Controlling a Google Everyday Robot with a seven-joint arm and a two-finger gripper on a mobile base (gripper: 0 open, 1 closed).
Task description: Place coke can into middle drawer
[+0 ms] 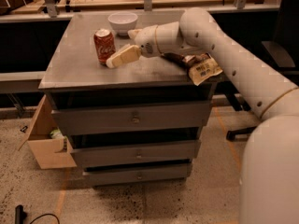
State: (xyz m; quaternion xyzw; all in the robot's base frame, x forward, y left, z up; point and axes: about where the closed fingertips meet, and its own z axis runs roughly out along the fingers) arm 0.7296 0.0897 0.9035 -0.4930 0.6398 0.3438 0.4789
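The red coke can (104,45) stands upright on the left part of the grey cabinet top (74,69). My gripper (127,45) reaches in from the right, just right of the can, with its fingers open; the near finger (122,56) lies almost against the can's right side and the far finger (134,32) sits behind it. Nothing is held. The middle drawer (138,154) is partly open, between the taller top drawer front (135,119) and the narrower lowest one (138,175).
A white bowl (123,21) stands behind the can. A crinkled snack bag (198,66) lies at the top's right edge under my arm. An open cardboard box (46,143) sits on the floor left of the cabinet. An office chair base (236,132) is at the right.
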